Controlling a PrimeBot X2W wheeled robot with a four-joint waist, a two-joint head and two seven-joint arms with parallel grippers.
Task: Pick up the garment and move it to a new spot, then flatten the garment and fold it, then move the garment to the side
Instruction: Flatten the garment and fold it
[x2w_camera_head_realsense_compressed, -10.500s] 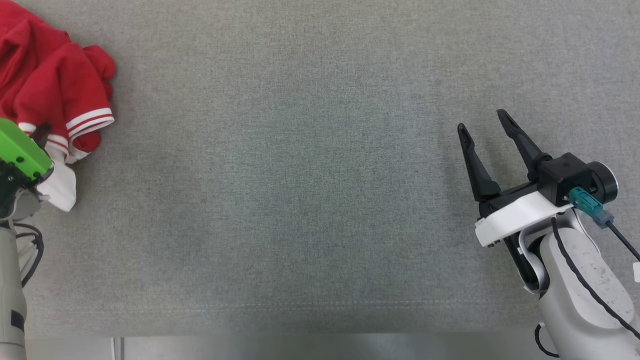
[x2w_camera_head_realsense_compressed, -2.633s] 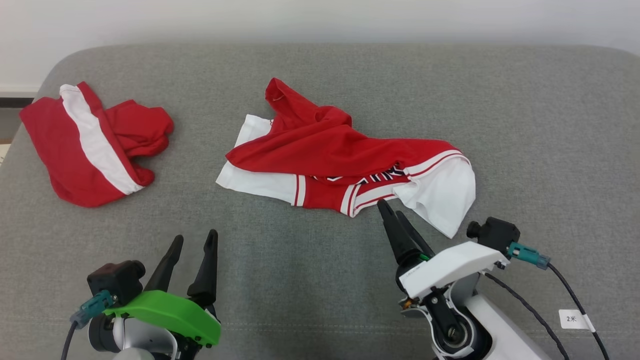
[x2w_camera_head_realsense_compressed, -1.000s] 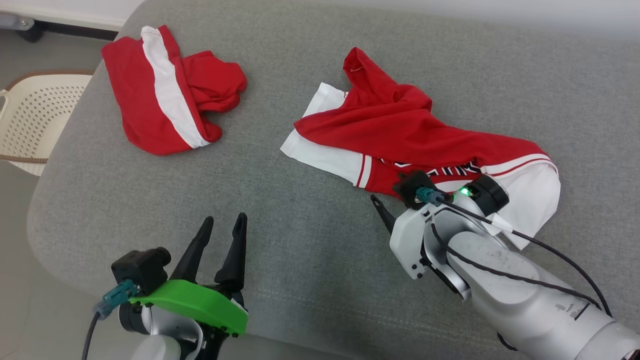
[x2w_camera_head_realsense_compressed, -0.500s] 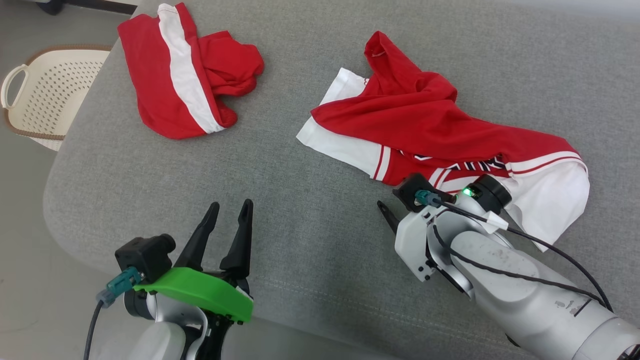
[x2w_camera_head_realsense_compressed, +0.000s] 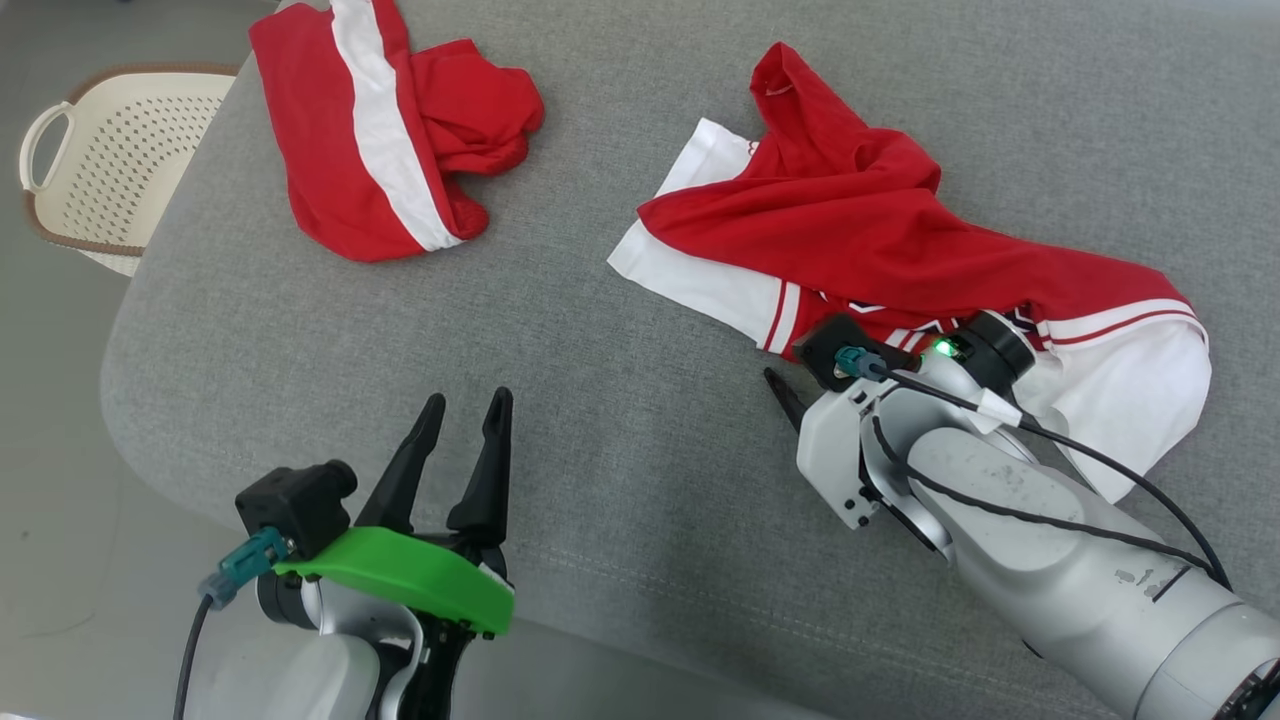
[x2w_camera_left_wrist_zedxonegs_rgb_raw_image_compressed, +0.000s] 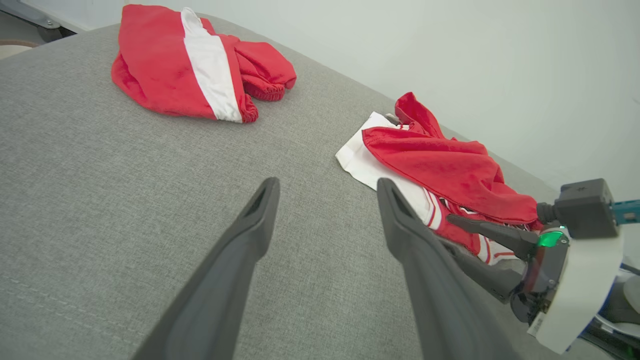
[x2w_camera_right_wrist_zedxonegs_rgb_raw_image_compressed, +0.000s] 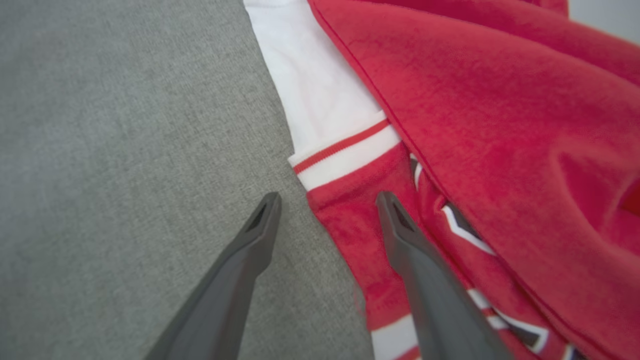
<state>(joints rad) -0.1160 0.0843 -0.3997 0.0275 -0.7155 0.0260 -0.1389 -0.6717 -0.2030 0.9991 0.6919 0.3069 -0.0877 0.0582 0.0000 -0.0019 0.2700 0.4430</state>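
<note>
Crumpled red-and-white jersey (x2w_camera_head_realsense_compressed: 900, 240) on grey sofa cushion (x2w_camera_head_realsense_compressed: 640, 450), right of centre in head view, red layer bunched over white panel, striped hem and dark lettering along near edge

Right gripper (x2w_camera_right_wrist_zedxonegs_rgb_raw_image_compressed: 327, 197) spread wide at jersey's near hem, grasping nothing; one finger (x2w_camera_right_wrist_zedxonegs_rgb_raw_image_compressed: 240, 265) over bare cushion, other finger (x2w_camera_right_wrist_zedxonegs_rgb_raw_image_compressed: 425, 280) over red hem cloth, hem edge between them; contact with cloth not clear; green light lit on wrist

Left gripper (x2w_camera_head_realsense_compressed: 469, 398) also released, fingers apart, above bare cushion near front edge, well apart from jersey, nothing between fingers

Red shorts with white side stripe (x2w_camera_head_realsense_compressed: 340, 130) heaped at cushion's far left, apart from jersey

Cream perforated basket (x2w_camera_head_realsense_compressed: 130, 100), brown rim, loop handle, on floor just beside cushion's far-left corner; bare perforated bottom and wall in view, partly cut off behind cushion

Pale wall behind cushion in left wrist view
</note>
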